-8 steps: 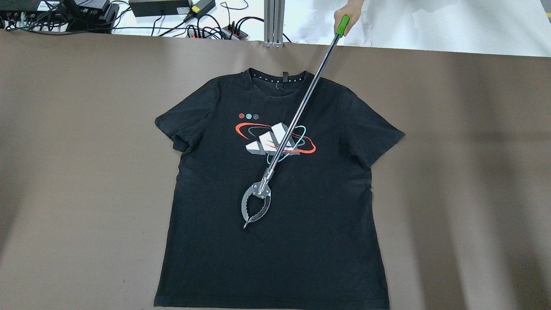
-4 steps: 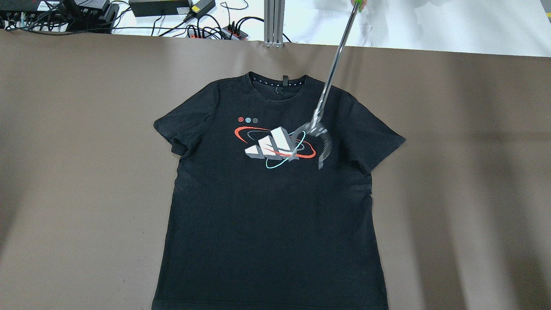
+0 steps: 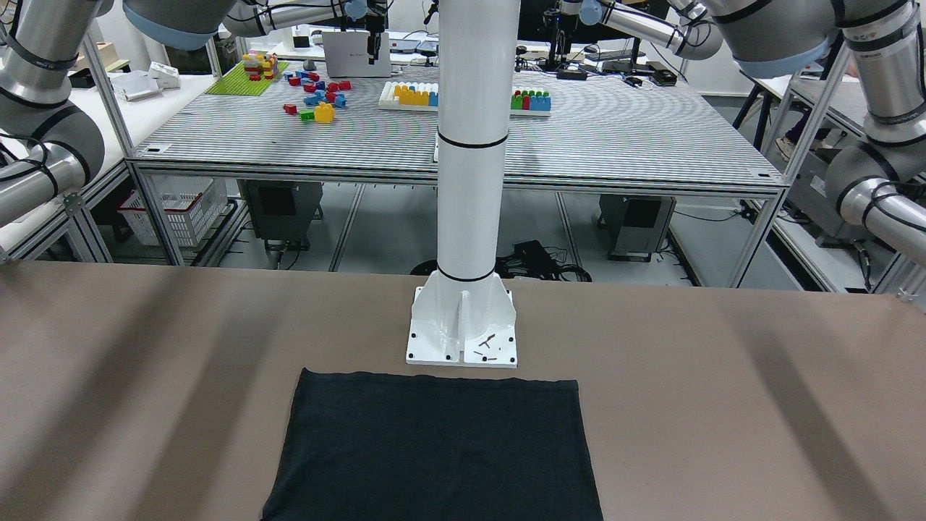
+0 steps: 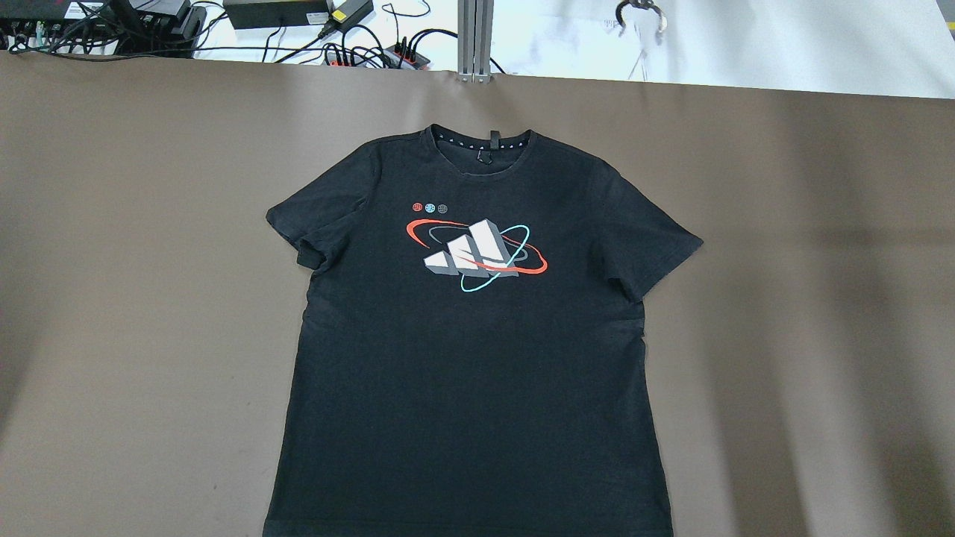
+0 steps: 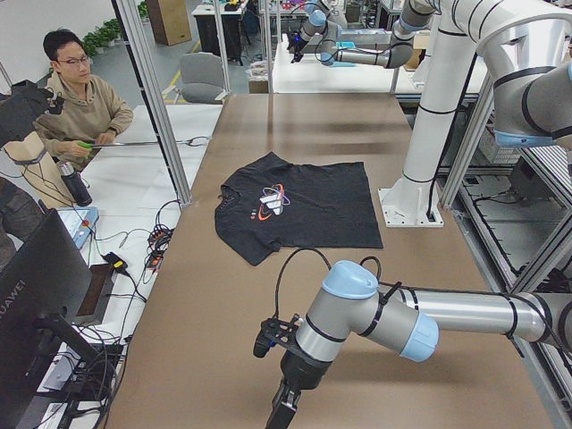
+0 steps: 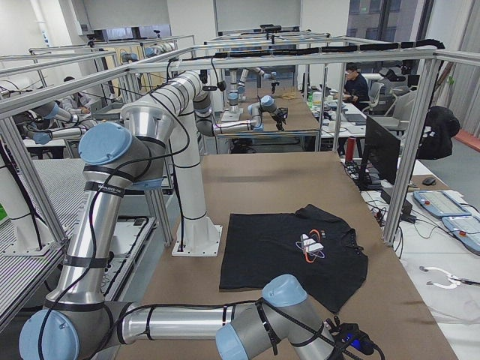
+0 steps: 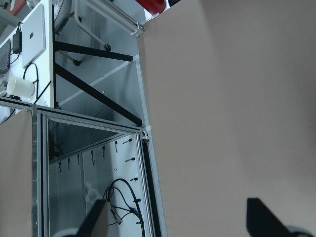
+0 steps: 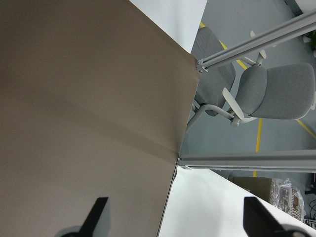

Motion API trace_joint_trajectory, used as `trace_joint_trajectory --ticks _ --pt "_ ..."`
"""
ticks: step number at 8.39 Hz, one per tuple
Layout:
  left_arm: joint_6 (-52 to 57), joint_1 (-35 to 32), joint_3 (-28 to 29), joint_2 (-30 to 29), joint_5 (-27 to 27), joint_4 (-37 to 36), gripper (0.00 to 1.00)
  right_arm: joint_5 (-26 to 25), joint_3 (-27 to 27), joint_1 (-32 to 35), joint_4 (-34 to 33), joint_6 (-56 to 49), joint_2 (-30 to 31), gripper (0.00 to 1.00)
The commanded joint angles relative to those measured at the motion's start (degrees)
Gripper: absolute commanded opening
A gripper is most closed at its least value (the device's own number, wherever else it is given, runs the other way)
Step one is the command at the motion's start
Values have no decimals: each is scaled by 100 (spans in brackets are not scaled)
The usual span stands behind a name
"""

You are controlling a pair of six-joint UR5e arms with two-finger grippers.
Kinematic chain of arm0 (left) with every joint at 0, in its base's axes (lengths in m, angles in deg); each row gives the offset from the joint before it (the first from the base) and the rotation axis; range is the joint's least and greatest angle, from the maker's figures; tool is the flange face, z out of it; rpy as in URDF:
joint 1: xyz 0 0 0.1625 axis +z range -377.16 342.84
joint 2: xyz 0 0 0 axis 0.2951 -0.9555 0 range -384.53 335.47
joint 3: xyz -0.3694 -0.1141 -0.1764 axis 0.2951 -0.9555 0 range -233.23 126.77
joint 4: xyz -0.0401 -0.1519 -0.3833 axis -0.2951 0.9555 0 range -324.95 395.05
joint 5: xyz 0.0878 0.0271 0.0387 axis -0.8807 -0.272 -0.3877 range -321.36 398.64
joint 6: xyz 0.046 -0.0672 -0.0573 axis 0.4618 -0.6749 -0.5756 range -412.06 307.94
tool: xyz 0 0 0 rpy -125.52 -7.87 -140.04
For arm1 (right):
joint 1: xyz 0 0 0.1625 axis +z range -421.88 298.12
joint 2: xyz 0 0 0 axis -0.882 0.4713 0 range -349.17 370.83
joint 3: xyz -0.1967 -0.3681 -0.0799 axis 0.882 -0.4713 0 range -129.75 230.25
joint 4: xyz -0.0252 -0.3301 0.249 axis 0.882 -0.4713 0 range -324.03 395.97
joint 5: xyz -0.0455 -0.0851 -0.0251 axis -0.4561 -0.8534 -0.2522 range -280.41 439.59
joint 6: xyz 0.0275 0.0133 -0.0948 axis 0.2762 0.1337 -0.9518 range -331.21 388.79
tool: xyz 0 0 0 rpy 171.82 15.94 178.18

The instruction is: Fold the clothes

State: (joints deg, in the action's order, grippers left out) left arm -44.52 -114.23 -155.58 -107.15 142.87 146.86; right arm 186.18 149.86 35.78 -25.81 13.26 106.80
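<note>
The clothes are one black T-shirt with a white, red and teal print, lying flat and face up on the brown table, collar at the far side. It also shows in the front view, the left view and the right view. My left gripper is open and empty over bare table near the table's left end, far from the shirt. My right gripper is open and empty over bare table near the right end. Neither gripper shows in the overhead view.
The white pole's base plate stands just behind the shirt's hem. An operator sits past the far edge holding a reach tool, whose claw is off the table. Cables and power bricks lie beyond the far edge.
The operator's reach tool lifted off the shirt's middle and withdrew past the table's far edge. The shirt lies flat, barely shifted.
</note>
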Motion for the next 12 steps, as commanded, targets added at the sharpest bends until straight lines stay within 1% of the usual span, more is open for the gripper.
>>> trace_joint_trajectory --ticks 1,2,4,6,8,9,10,12 --pt "-25 4 4 96 0 -1 100 334 -12 -53 -18 119 -7 95" --pt "-68 4 -5 114 1 7 100 659 -20 -176 -27 721 -60 95" --pt "-60 4 -5 123 1 7 100 1283 -20 -701 -18 1986 -173 95" --pt "-60 4 -14 158 1 103 100 1863 -46 -1456 -18 3759 -551 95" --pt "-69 13 -31 193 1 139 100 2067 -265 -2177 26 5333 -1138 95" --pt "-69 13 -66 194 1 139 100 2068 -432 -2581 26 5985 -1420 95" --pt "-77 21 -75 185 1 157 100 2059 -834 -2924 130 6209 -1744 94" --pt "-69 21 -31 132 1 157 100 2059 -1616 -3374 368 6491 -2298 92"
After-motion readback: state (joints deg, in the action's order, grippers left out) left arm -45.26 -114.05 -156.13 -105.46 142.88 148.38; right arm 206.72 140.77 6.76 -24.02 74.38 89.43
